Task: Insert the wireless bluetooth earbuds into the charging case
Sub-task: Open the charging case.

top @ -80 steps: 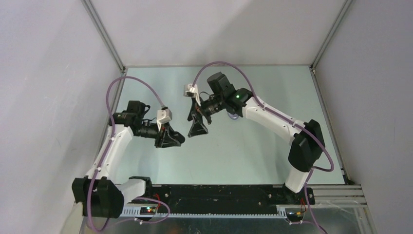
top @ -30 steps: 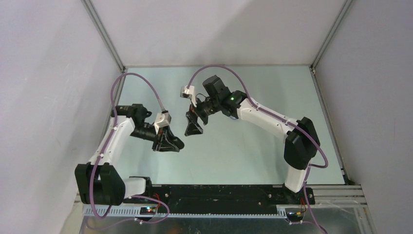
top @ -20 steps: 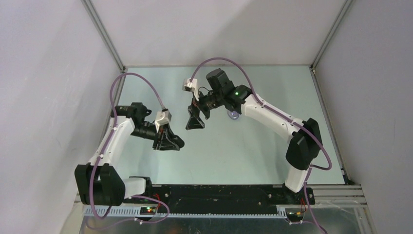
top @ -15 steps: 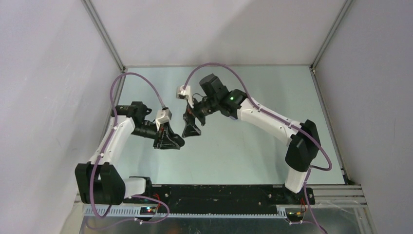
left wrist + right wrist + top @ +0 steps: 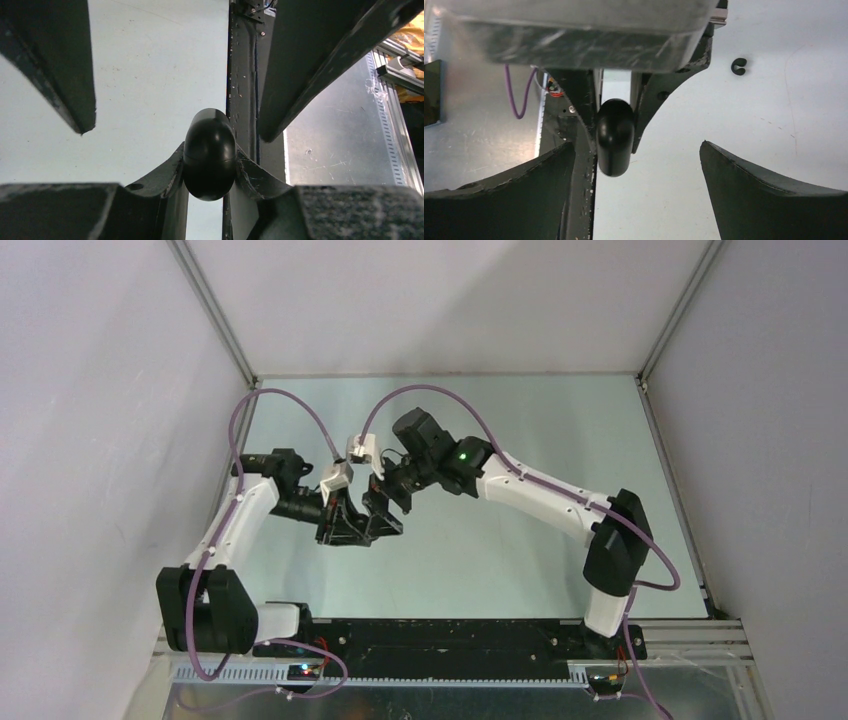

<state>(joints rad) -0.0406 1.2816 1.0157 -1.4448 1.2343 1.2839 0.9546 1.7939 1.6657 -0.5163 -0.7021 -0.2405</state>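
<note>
Both arms meet above the counter (image 5: 520, 420), left of its middle and about halfway between the far and near edges. The left claw (image 5: 210, 167) pinches a glossy black ovoid across its waist. A seam runs round its middle, so it is taken to be the charging case (image 5: 614, 135), lid closed, held clear of the surface. The right claw (image 5: 636, 150) faces it, fingers spread wide to either side and touching nothing.

Progress, as judged: early. Only one earbud can be made out in any view, and none is seated. Opening the lid, fetching each earbud and pressing it home all remain. The earbud, a small black C-shaped clip (image 5: 739, 66), lies on the counter.

Orientation: the case's long axis lies across the pinch line. In both wrist views it runs parallel to the black base rail (image 5: 242, 75), so probably along the near edge. Both ends are rounded, and which is the lid cannot be told.
</note>
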